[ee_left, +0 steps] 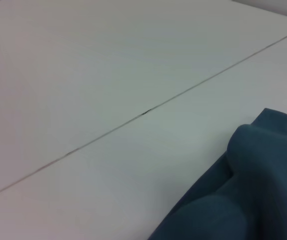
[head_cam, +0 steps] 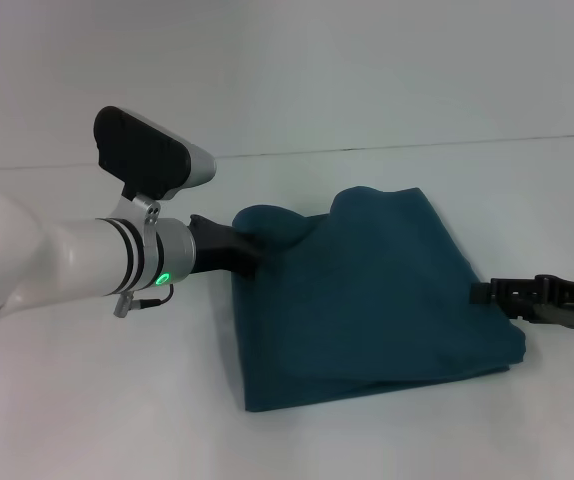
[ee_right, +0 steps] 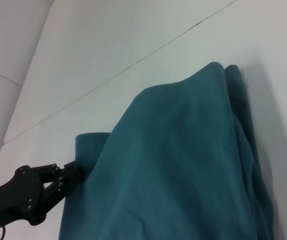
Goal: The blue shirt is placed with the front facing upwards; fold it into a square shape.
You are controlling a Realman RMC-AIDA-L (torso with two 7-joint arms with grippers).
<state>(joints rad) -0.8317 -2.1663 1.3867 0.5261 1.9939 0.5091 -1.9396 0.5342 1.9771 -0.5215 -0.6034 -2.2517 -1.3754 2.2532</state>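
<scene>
Though folded, the blue shirt [head_cam: 367, 300] lies lengthwise left-to-right.

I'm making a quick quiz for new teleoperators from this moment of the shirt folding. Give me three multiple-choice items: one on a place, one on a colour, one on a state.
1. Where is the left gripper?
A. At the far left corner of the blue shirt
B. At its near right corner
C. Parked off the table

2. What colour is the shirt?
A. Red
B. Dark teal-blue
C. Yellow

3. How does the shirt lie?
A. Spread flat with both sleeves out
B. Hanging in the air
C. Folded over on itself into a rough block

Key: 1 A, the head view shows its dark tip in the cloth at that corner, while the right gripper sits at the right edge. 2 B, teal in every view. 3 C, stacked layers show along the near edge, no sleeves out.
</scene>
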